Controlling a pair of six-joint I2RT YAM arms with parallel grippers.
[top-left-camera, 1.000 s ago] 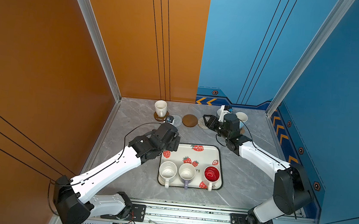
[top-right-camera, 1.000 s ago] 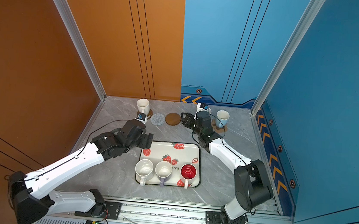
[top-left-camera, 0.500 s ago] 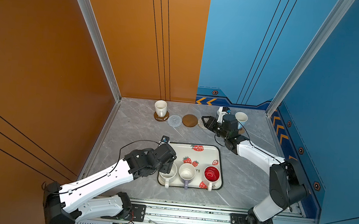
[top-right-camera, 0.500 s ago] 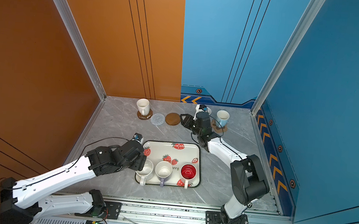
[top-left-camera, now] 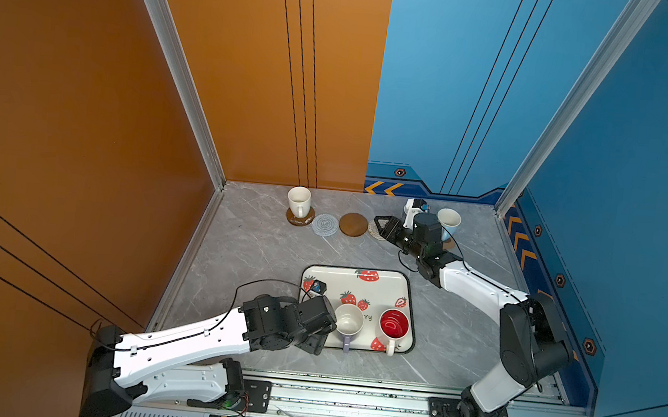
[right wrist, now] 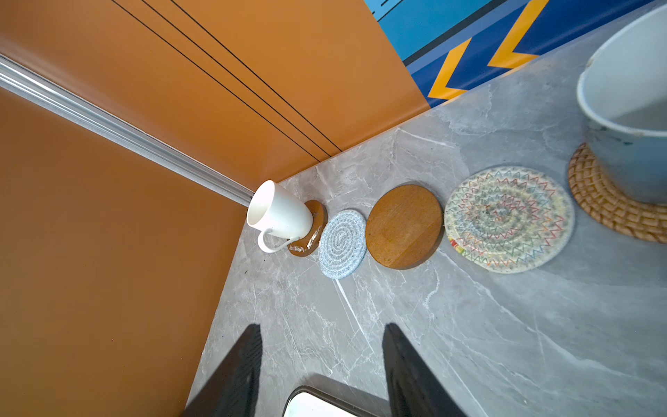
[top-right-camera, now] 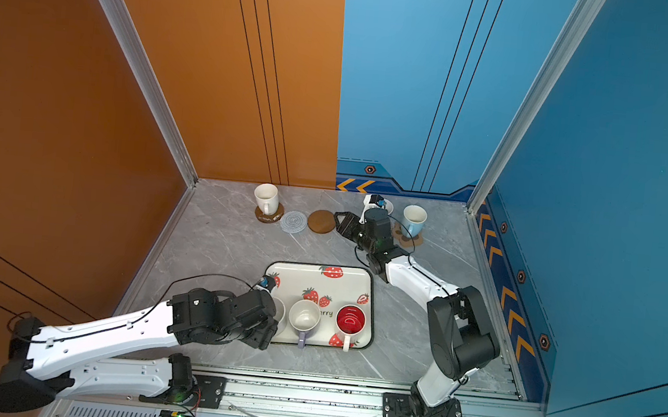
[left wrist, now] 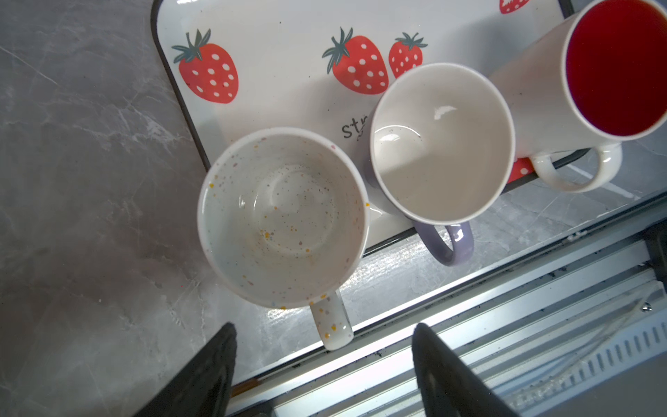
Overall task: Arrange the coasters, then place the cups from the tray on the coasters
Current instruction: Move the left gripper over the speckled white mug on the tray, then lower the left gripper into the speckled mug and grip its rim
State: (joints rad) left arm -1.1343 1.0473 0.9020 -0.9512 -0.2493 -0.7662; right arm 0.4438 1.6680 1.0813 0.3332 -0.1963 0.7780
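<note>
The tray [top-left-camera: 379, 289] holds three cups in a row along its near edge. They are a speckled cup [left wrist: 285, 216], a lavender cup [top-left-camera: 348, 321] and a red-inside cup [top-left-camera: 394, 324]. My left gripper [left wrist: 325, 326] hangs open over the speckled cup's handle [left wrist: 332, 321], whose end lies between the fingertips. The coasters line the back wall. A white cup [top-left-camera: 298, 201] stands on a brown disc. After it come a grey spiral [top-left-camera: 325, 225], a bare brown disc [top-left-camera: 353, 224] and a cream woven mat [right wrist: 509, 216]. Light blue cups stand on the rattan round [right wrist: 606, 205] and on the paw-print [top-right-camera: 407, 237]. My right gripper [right wrist: 322, 326] is open and empty, low by the cream mat.
The orange wall and its metal corner post [top-left-camera: 192, 100] close the left and back sides. The blue wall [top-left-camera: 617, 203] closes the right. A metal rail [top-left-camera: 348, 390] runs along the front edge, just past the tray's near rim.
My left arm has swung back from near the coasters to the tray's near-left corner, over the speckled cup. The right arm has barely moved.
</note>
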